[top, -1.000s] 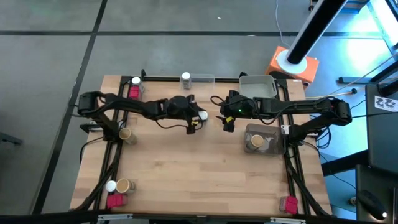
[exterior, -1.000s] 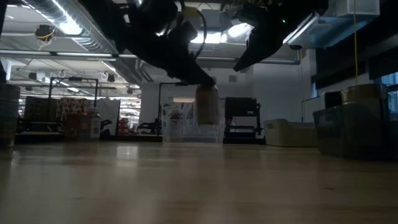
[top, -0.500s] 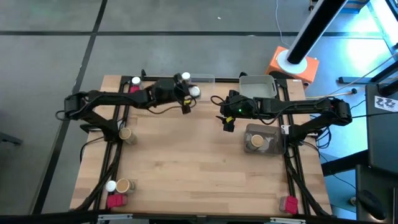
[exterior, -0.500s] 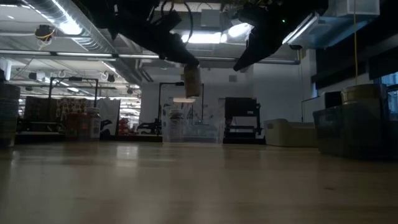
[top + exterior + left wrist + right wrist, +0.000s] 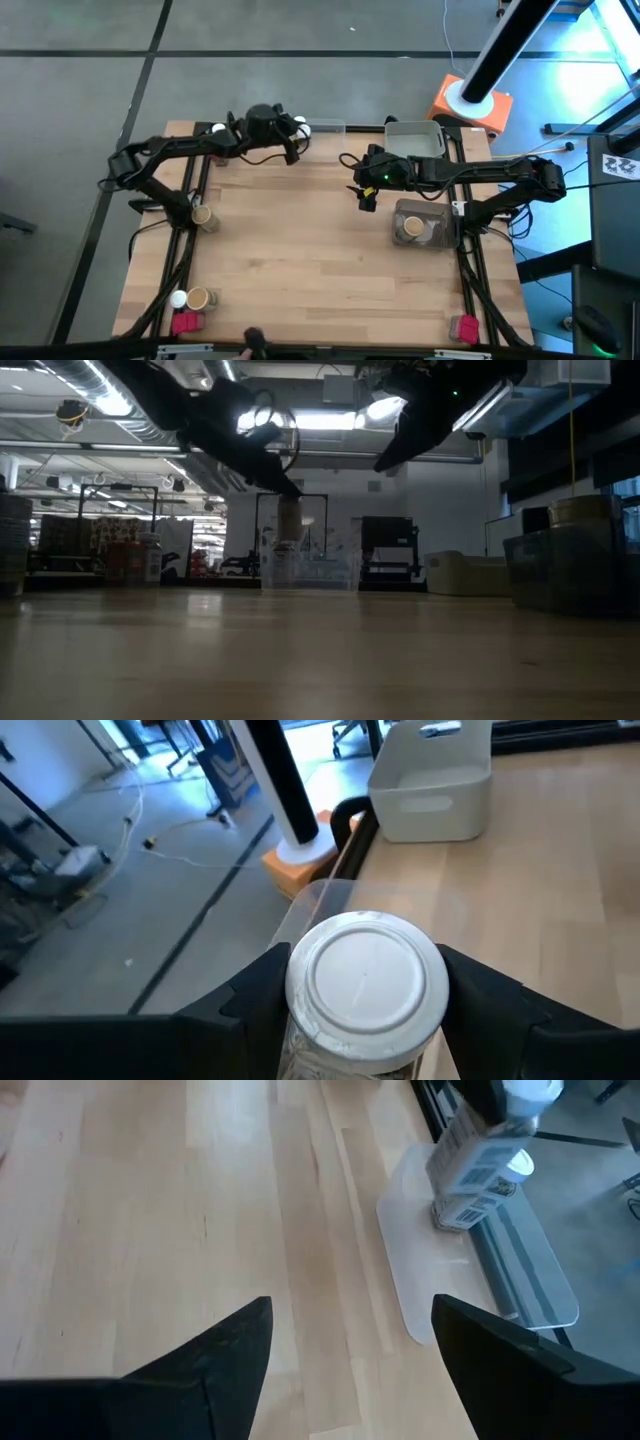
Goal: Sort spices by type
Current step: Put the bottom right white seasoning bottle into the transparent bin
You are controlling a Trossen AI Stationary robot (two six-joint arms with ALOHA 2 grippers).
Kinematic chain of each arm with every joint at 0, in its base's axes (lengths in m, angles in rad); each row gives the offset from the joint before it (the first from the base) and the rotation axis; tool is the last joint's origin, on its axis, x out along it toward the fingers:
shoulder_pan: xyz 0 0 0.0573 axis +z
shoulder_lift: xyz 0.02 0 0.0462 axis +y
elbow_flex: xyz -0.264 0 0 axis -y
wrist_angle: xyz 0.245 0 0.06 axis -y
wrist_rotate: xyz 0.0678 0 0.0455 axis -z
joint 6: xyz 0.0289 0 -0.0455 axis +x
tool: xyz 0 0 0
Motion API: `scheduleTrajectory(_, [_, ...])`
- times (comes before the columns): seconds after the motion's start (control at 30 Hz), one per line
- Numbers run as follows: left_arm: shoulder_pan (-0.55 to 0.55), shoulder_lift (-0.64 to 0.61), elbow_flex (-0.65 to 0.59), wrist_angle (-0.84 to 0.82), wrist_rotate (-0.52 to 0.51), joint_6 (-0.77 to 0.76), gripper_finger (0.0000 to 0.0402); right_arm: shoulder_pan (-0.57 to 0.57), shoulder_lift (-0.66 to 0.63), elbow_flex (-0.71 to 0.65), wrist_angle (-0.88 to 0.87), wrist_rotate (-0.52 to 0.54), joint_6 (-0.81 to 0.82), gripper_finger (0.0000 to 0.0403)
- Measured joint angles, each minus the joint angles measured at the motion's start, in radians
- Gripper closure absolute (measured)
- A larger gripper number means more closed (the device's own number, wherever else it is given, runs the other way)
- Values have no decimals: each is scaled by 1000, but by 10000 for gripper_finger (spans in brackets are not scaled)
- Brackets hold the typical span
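While the right gripper (image 5: 365,197) hovers mid-table with fingers spread, the left gripper (image 5: 365,1010) clamps a white-lidded jar (image 5: 366,986) above the clear tray (image 5: 480,1260)

The left arm reaches from the worktop's left edge toward the far edge, elbow bent, its wrist near the far rail. The left tool (image 5: 297,127) is raised off the worktop, and its two dark fingers (image 5: 255,1000) are closed on either side of a white-lidded jar (image 5: 366,982), which they carry. The right arm stretches in from the right side toward the middle of the worktop, forearm roughly level. The right tool (image 5: 366,197) hangs above the worktop with its fingers (image 5: 215,1360) spread apart and nothing between them.
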State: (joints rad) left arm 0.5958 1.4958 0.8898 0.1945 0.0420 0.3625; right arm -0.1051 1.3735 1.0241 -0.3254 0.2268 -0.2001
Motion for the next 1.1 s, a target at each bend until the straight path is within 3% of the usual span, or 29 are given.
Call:
scheduleTrajectory(0.4, [51, 112, 0, 3, 26, -11, 201, 0, 0, 0, 10, -2, -10, 128])
scheduleTrajectory(1.1, [60, 195, 2, 4, 24, -26, 185, 0, 0, 0, 17, -3, -12, 128])
